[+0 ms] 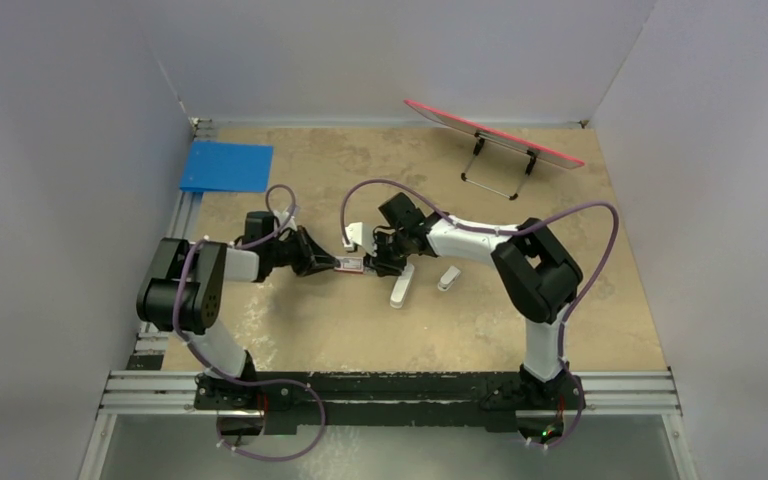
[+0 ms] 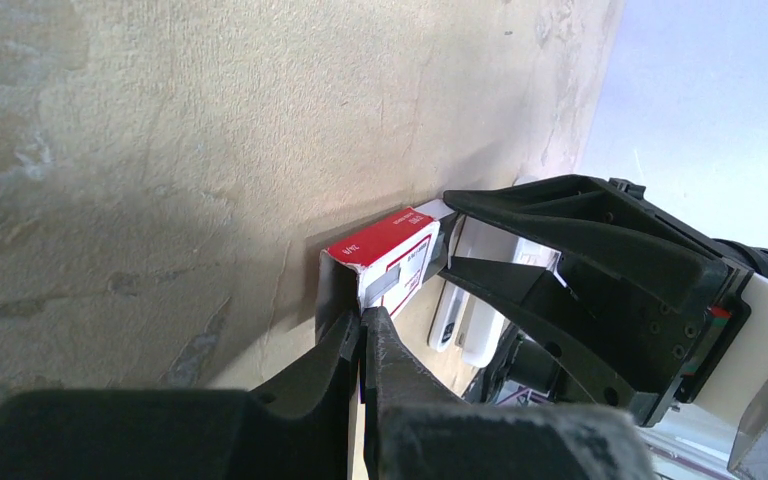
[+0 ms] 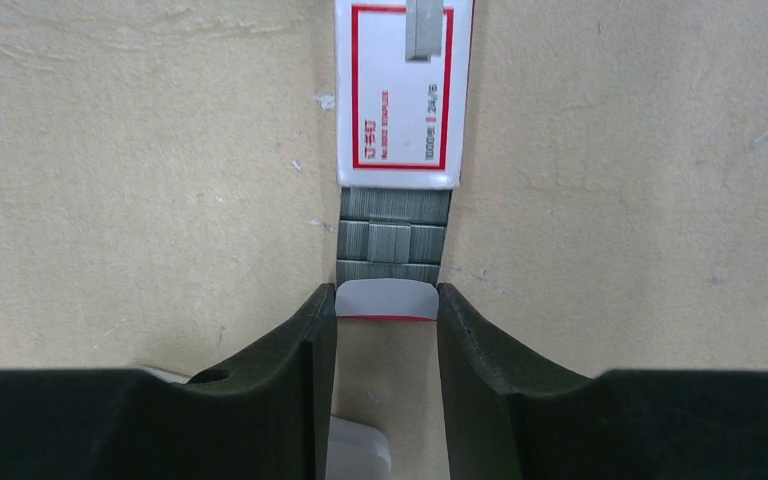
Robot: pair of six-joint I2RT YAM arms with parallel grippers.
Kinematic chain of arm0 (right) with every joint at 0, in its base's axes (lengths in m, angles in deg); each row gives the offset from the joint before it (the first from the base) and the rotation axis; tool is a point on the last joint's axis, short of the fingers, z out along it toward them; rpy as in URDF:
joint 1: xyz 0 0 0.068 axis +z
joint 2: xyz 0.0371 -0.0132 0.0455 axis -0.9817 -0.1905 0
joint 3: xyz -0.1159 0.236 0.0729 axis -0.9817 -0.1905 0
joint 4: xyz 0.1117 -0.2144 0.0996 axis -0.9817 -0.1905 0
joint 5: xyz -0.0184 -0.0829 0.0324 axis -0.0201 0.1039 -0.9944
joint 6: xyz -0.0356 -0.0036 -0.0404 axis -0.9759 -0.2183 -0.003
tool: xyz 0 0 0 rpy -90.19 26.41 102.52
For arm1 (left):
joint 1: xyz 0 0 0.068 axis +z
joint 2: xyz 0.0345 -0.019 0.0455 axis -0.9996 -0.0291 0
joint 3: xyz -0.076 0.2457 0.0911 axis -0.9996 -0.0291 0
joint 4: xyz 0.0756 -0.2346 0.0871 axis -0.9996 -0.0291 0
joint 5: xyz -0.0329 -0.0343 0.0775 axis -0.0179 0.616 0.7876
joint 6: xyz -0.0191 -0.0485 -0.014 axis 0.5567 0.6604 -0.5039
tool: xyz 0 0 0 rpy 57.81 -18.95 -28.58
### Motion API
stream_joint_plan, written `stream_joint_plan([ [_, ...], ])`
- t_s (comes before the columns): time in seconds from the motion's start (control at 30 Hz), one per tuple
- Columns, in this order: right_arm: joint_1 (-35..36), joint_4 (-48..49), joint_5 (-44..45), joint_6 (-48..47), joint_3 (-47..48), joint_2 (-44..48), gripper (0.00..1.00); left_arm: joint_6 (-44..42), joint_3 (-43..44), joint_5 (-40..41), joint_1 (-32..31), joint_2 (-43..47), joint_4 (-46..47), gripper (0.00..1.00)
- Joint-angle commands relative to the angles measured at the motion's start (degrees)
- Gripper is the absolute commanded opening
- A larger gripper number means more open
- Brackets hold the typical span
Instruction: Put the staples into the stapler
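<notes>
We see a tan, mottled table (image 1: 360, 330), stone-like in look, with a metal rail (image 1: 390, 385) running along its near edge. Flat in the far left corner lies a blue sheet (image 1: 227, 167). Toward the far right corner a red-edged board (image 1: 493, 134) leans tilted on a thin wire stand (image 1: 500, 172). Near the middle of the top lies the white stapler (image 1: 401, 286), and just to its right, apart from it, a shorter white piece (image 1: 448, 278). Just left of the stapler's far end is a red-and-white box (image 1: 351, 265); we cannot tell whether it touches the surface
</notes>
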Motion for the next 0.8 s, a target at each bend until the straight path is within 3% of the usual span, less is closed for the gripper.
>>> stream_joint_plan([
  [0.0,-1.2,-3.8,3.1,-0.3,-2.3,2.5,0.37,-1.4,-1.4,0.7,0.7,2.6,0.6,0.0],
  [0.57,-1.4,-5.5,6.2,-0.2,-3.0,2.4,0.48,-3.2,-0.6,11.5,3.0,9.0,-9.6,0.0],
  [0.63,-1.4,-4.9,6.6,1.2,-2.6,2.5,0.52,-3.0,-0.4,12.6,3.1,9.3,-10.9,0.07],
  [0.77,-1.6,-3.1,6.2,5.2,-1.2,3.1,0.67,-2.8,0.3,15.8,3.2,11.1,-14.3,0.32],
])
